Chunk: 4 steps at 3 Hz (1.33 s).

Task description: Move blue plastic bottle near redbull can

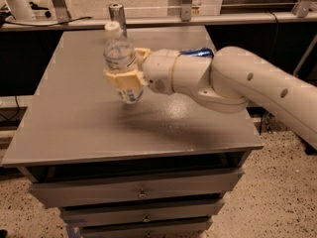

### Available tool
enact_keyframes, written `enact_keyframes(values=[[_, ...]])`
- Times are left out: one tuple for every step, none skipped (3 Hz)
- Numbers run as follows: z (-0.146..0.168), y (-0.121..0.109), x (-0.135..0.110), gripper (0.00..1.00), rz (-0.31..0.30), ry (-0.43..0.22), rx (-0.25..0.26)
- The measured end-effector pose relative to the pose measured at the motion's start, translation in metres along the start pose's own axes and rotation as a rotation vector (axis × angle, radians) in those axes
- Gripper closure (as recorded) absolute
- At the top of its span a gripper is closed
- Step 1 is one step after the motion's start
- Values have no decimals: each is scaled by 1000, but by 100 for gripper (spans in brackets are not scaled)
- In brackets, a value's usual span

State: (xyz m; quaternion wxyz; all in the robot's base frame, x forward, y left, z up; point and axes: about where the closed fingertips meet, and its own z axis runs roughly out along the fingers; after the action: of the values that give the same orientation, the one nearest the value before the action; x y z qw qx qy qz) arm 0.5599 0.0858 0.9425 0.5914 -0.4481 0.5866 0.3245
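Note:
The blue plastic bottle (118, 55), clear with a white cap, is gripped around its middle by my gripper (124, 76). The cream fingers (121, 79) are shut on it from the right. The bottle tilts slightly and appears to hang just above the grey table (74, 123), left of centre. The redbull can (117, 15), slim and silver, stands upright at the table's far edge, just behind the bottle's cap.
A dark blue can (199, 52) lies on the table at the far right, mostly hidden behind my white arm (237, 81). Drawers (141, 192) sit under the tabletop. Metal frame legs and a glass panel stand behind the table.

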Motion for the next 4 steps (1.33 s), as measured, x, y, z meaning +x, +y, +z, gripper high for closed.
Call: enact_keyframes(values=[[-1, -69, -8, 100, -31, -40, 58], [18, -130, -7, 100, -34, -82, 113], [46, -180, -1, 100, -40, -82, 149], [74, -218, 2, 100, -52, -39, 152]])
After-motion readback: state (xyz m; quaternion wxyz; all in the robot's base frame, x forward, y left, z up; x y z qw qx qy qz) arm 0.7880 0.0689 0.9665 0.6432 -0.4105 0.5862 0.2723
